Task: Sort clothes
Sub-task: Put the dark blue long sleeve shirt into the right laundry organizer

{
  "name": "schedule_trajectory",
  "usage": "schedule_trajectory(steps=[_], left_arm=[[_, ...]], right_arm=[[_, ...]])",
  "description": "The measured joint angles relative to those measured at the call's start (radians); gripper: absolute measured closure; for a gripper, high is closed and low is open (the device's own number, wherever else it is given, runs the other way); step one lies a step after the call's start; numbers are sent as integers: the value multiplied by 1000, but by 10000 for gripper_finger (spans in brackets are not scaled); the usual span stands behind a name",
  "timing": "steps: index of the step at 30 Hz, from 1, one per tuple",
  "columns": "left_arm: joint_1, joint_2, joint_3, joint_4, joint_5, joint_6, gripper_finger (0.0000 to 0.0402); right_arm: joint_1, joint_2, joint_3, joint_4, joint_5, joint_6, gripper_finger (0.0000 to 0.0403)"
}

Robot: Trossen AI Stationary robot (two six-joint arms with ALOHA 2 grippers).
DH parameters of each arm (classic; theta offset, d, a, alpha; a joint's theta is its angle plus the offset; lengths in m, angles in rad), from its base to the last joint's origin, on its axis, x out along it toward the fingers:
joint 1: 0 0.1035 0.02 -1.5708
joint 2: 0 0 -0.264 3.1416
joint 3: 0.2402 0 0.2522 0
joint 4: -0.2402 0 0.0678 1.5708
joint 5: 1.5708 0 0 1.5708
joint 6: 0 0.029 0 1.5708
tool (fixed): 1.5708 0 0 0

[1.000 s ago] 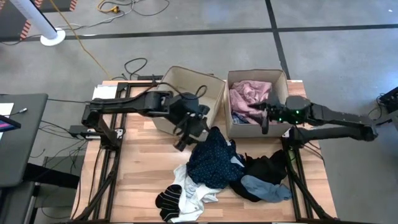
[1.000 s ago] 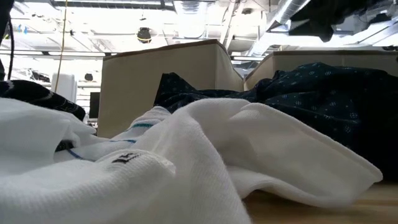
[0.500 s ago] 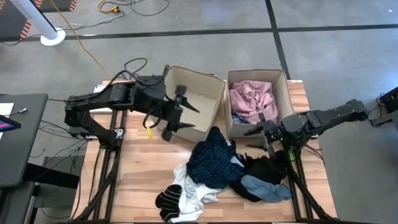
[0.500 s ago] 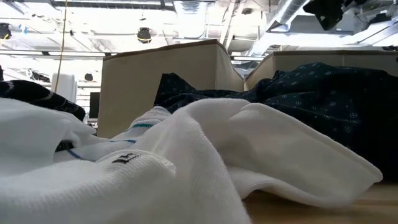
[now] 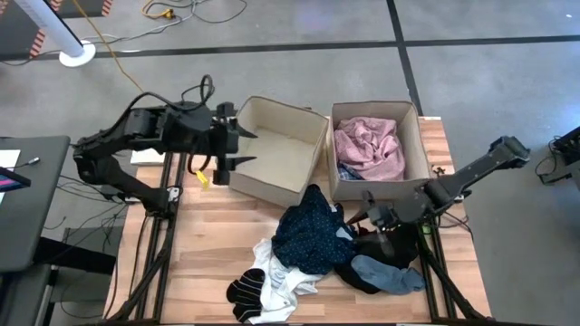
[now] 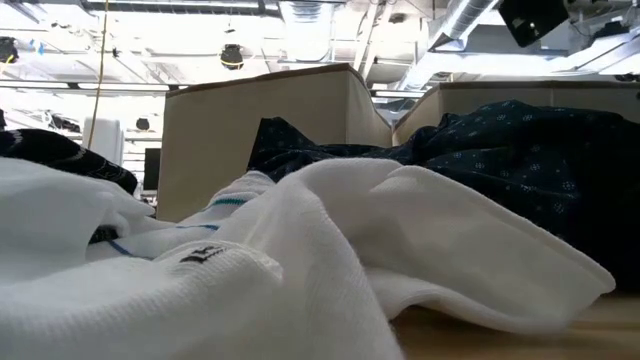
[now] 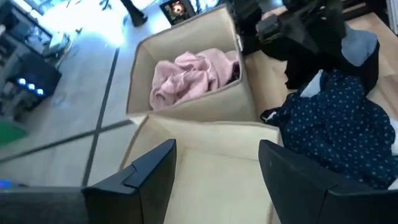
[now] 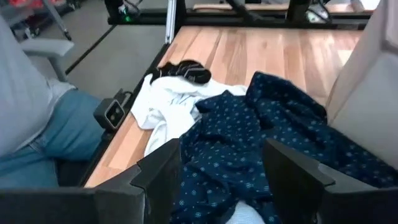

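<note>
The wooden bench [image 5: 213, 244] carries two beige fabric bins at its far side. The left bin [image 5: 304, 167] shows only its bare inside; the right bin [image 5: 414, 136] holds a pink top [image 5: 370, 147] and a darker piece beside it. Near the bins, a heap of clothes spreads over the bench's right half. Largest is a dark blue dotted shirt [image 5: 310, 231], its far edge draped against the bins. To its right lies a black piece [image 5: 391, 244], and nearer, a light blue piece [image 5: 390, 273]. At the near left of the heap sits a white garment [image 5: 279, 279], with black and white striped socks [image 5: 246, 292] at its left edge.

The left hand [image 5: 234, 148] hovers at the left bin's left rim, fingers apart and empty. The right hand [image 5: 373, 217] hangs just over the black piece, in front of the right bin, fingers apart, holding nothing.
</note>
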Motion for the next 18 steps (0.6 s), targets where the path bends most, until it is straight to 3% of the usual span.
schedule_trajectory(steps=[4, 14, 18], left_arm=[[12, -61, -104, 36, -11, -23, 178], [27, -320, -563, 339, -11, -61, 178], [26, -408, -706, 431, 52, -90, 178]], right_arm=[[-1, 76, 0, 54, 0, 0, 159], [-1, 199, 0, 165, 0, -3, 159], [-2, 229, 0, 212, 0, -3, 159]])
